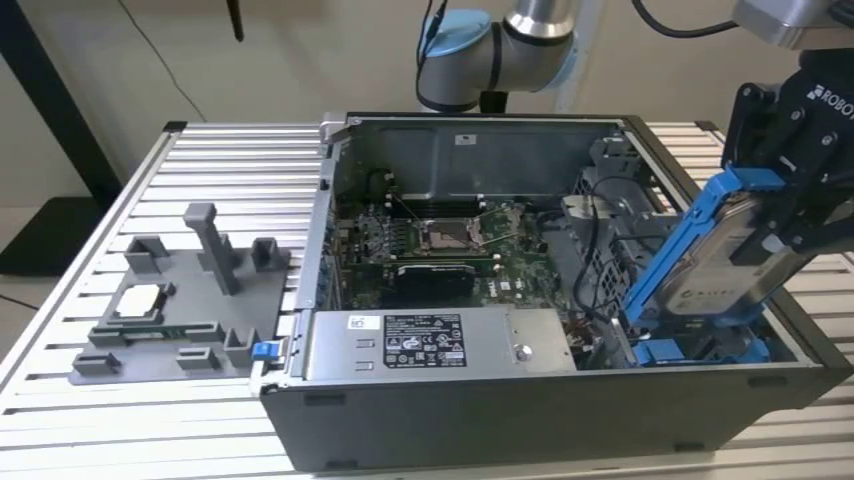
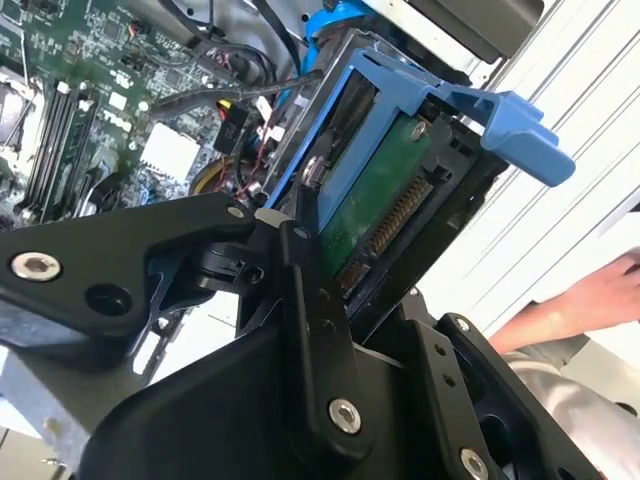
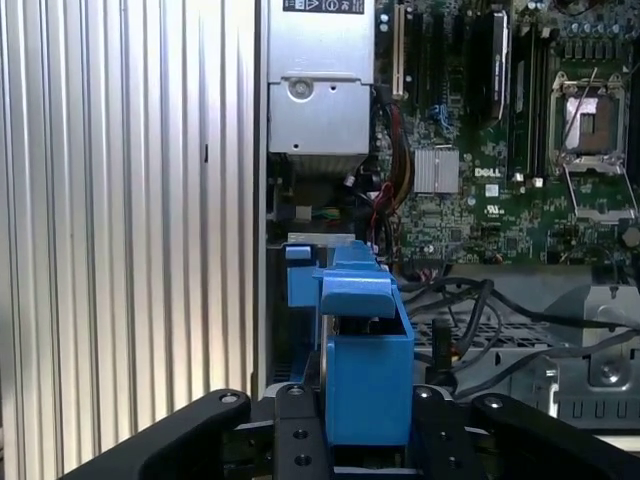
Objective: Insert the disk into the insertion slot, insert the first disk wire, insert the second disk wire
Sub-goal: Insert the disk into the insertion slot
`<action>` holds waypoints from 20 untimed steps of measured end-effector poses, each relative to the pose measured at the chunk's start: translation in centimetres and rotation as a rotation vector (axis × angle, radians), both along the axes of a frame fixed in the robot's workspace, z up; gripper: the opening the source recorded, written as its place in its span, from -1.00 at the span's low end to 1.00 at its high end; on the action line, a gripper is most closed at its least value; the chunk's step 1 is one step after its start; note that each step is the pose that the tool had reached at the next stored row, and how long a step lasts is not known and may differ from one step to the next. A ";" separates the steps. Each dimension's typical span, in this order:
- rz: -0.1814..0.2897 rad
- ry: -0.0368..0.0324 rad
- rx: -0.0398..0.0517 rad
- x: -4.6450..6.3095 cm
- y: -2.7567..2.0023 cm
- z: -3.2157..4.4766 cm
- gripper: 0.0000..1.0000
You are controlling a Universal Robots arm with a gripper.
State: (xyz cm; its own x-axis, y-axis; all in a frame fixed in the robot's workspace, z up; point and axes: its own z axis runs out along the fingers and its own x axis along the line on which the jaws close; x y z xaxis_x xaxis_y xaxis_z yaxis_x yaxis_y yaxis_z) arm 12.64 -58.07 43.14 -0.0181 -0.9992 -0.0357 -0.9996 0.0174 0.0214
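Disk: the disk [image 1: 731, 262] is held tilted, its lower end at the slot [image 1: 687, 350] in the case [image 1: 534, 415] corner at the exterior view's right.
Gripper: the gripper [image 1: 774, 190] is clamped on the disk's upper end.
Exterior view: the disk's labelled silver face is shown.
Second wrist view: its green circuit board [image 2: 375, 195] and a person's hand [image 2: 590, 295] are shown.
Case: a motherboard [image 1: 441, 245], power supply [image 1: 427, 345] and cables [image 1: 601, 250] are held.

You see 1 disk [image 1: 727, 268] clamped in the pincer [image 1: 781, 198], 1 insertion slot [image 1: 683, 352] just below it, 1 power-supply box [image 1: 427, 345] and 1 motherboard [image 1: 427, 250] near it, 1 grey fixture tray [image 1: 174, 312] well apart.
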 end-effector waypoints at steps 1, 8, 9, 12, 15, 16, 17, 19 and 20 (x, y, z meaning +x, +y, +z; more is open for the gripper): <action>0.000 0.0000 0.0007 0.0 -0.02 -0.12 -1.00; 0.000 0.0000 0.0039 0.3 -0.03 -0.95 -1.00; 0.000 0.0000 0.0042 0.3 -0.03 -1.06 -1.00; 0.000 0.0000 0.0052 0.4 -0.03 -1.36 -1.00; 0.000 0.0000 0.0057 0.4 -0.03 -1.64 -1.00; 0.000 0.0000 0.0060 0.4 -0.03 -1.74 -1.00; 0.000 0.0000 0.0061 0.4 -0.03 -1.83 -1.00; 0.000 0.0001 0.0069 0.4 -0.03 -2.05 -1.00; 0.000 0.0001 0.0076 0.4 -0.04 -2.18 -1.00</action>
